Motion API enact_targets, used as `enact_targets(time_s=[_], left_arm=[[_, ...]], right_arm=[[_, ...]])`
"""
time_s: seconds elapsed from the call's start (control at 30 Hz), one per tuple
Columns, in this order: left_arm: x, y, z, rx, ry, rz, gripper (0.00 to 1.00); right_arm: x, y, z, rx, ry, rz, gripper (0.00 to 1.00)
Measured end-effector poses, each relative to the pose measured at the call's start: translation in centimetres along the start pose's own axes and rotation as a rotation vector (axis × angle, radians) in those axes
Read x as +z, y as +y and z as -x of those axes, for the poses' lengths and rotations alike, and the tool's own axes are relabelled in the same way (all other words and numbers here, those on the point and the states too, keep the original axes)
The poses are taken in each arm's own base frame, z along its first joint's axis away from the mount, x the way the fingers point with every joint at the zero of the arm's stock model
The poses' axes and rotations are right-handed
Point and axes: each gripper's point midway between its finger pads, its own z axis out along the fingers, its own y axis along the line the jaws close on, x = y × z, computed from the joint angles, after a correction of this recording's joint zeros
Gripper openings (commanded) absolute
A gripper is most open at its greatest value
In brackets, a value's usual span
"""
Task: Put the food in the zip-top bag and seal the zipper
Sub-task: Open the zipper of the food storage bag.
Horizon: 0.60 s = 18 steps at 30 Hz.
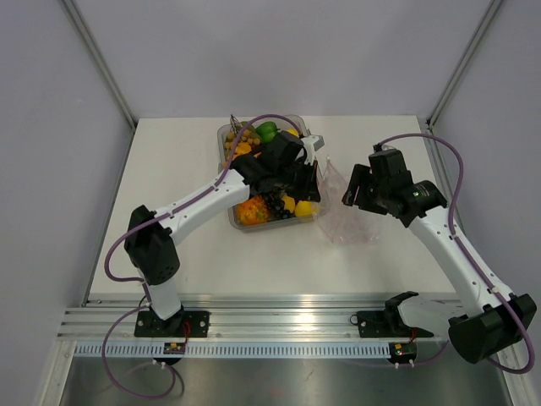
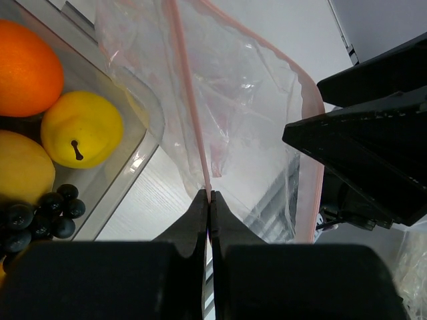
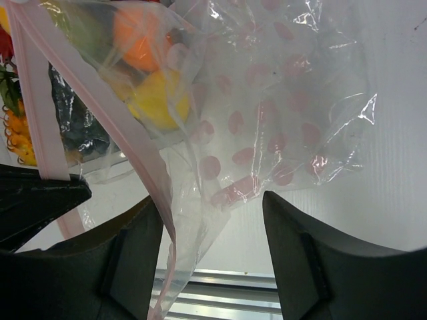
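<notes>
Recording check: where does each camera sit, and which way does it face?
Top external: fixed above and behind the bases, facing down on the table; left arm and right arm show, meeting near the tray and zip-top bag.
Left wrist: on the left arm, looking along its jaws, shut on the zipper; part of the right arm shows at right.
Right wrist: on the right arm, looking past its open jaws down at the bag and table.
Shared: both wrist views show the bag and the tray's food.
</notes>
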Motion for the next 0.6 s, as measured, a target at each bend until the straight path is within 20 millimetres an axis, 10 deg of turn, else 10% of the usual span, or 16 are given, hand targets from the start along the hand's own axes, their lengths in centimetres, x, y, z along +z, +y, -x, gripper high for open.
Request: enact_targets(time_s=[0.27,0.43,0.53,0.6], left_arm=[[0.2,-0.2,-0.4,-0.017,0.013,-0.016,0.00],[0.2,-0.2,-0.6,-0.013,0.018,-0.021,0.00],[0.0,0.0,-0.9,0.002,0.034,-0.012,0.00],[-0.3,0.2,-1.0,0.017,0.046,-0.001,0.24]], right_arm=[[0.3,0.9,0.1,-0.002,0.002,0.040,0.44],[1.4,0.3,-1.1,-0.003,0.023,0.024,0.01],[2.0,-0.4,-1.9,0.004,0.036,-0.008,0.00],[2.2,-0.9,-2.0,0.005,0.031,-0.032,0.00]])
